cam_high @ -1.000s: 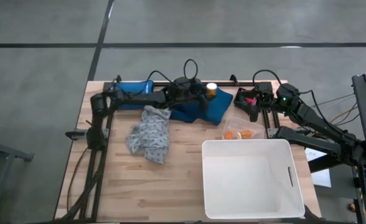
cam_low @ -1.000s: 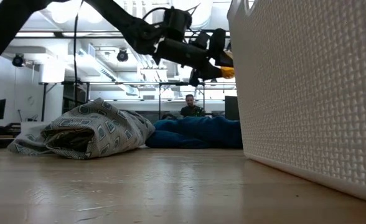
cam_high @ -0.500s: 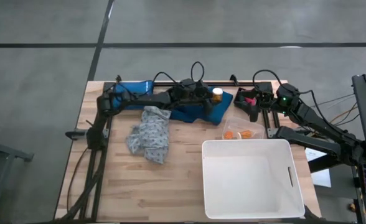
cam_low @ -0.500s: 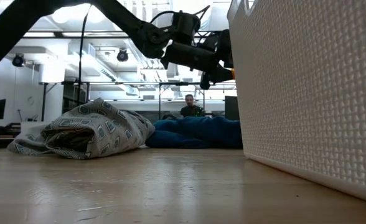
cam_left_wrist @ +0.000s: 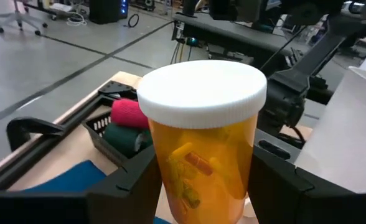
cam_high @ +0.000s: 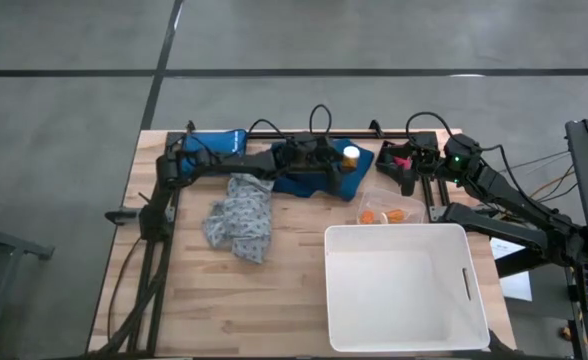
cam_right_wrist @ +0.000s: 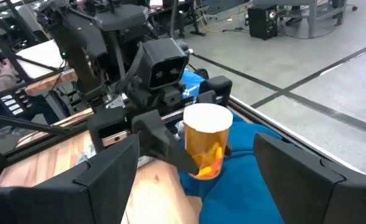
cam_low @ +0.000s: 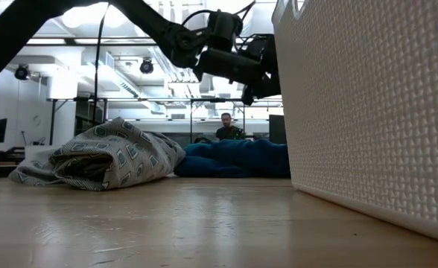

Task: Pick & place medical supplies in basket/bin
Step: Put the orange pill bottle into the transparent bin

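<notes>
My left gripper [cam_high: 340,160] is shut on an orange pill bottle [cam_high: 350,154] with a white cap, held above the dark teal cloth [cam_high: 314,178] at the table's far middle. The bottle fills the left wrist view [cam_left_wrist: 201,143]. The pale patterned cloth [cam_high: 239,215] lies bunched on the table to the left. Two more orange bottles [cam_high: 384,214] lie in a clear wrapper just beyond the white tub [cam_high: 404,340]. A pink-red cylinder [cam_left_wrist: 130,112] and a green roll [cam_left_wrist: 124,137] sit in a small black tray. My right gripper [cam_right_wrist: 195,186] is open and empty at the far right. My left gripper pinches the bottle's orange body [cam_left_wrist: 170,168] below the cap, one finger [cam_left_wrist: 130,183] on each side. The fingers come level from the table's left. The bottle stands upright, cap up [cam_right_wrist: 206,118], lifted clear above the teal cloth.
The tub's wall [cam_low: 368,112] stands close to the low camera and hides the table's right part. Black frame rails run along the table's far edge [cam_high: 274,125]. Bare wood lies left of the tub [cam_high: 234,300]. A person [cam_low: 226,128] sits far behind the table.
My left gripper has carried the pill bottle toward the table's right edge and a little toward the near edge, over the teal cloth. The bottle stays upright in the hold. In the low view it has passed behind the tub's wall.
</notes>
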Controlling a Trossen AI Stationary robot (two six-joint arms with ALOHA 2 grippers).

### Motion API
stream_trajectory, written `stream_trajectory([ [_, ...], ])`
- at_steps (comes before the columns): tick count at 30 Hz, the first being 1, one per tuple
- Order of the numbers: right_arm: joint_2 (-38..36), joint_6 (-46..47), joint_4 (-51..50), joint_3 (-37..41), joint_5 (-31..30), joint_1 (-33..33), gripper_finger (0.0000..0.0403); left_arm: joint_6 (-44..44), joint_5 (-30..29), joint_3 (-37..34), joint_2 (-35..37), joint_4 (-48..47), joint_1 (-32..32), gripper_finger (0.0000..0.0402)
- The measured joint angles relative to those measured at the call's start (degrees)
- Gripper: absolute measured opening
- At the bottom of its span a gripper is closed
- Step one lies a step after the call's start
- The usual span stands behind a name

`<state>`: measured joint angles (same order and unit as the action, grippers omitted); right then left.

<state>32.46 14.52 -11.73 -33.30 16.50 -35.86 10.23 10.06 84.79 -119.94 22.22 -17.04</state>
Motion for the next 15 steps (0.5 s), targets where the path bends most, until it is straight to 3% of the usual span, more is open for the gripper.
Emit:
stream_trajectory([
  [15, -0.01, 0.00, 0.00, -0.02, -0.01, -0.02, 0.0311, 5.15, 6.26, -0.08, 0.02, -3.60, -4.41, 0.0205],
])
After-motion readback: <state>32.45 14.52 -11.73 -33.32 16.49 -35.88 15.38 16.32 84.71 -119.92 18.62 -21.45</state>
